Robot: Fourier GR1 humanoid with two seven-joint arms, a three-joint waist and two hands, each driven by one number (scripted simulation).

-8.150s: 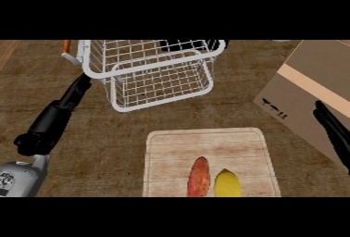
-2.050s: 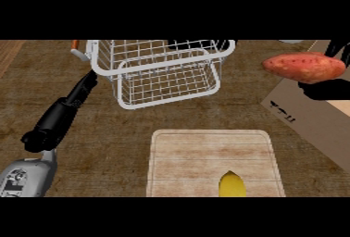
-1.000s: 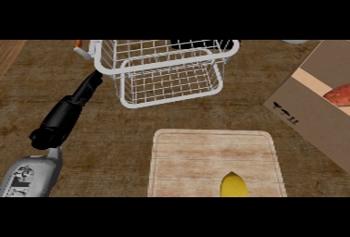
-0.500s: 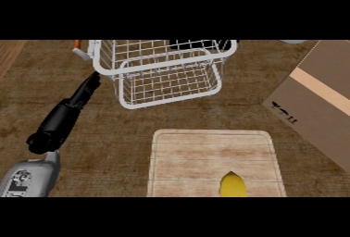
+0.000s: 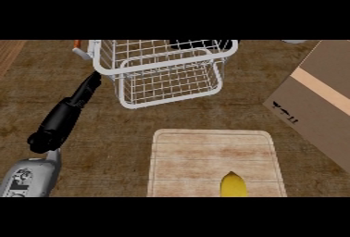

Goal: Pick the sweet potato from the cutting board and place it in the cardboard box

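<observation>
At 6 o'clock, the yellow item [image 5: 234,185] lies at the near edge of the board [image 5: 205,152], partly cut off by the frame; it is the only thing on the board. The sweet potato, which lay on the board at the start of the record and was carried above the box two seconds ago, showed a second ago only as a sliver at the right edge by the box; it is now out of view. Judgement: it has probably gone to the box, but its landing inside cannot be confirmed, since the box interior is hidden. At 8 o'clock, the left hand [image 5: 65,121] extends toward 11 o'clock with fingers straight and relaxed, holding nothing, its tips just beside the basket [image 5: 164,69]. At 3 o'clock, the box [image 5: 321,97] stands at the right edge, well apart from the board. The right hand is not visible; its state cannot be reported. At 12 o'clock, the wire basket stands farthest. Judgement: the transfer step appears complete or nearly so.
</observation>
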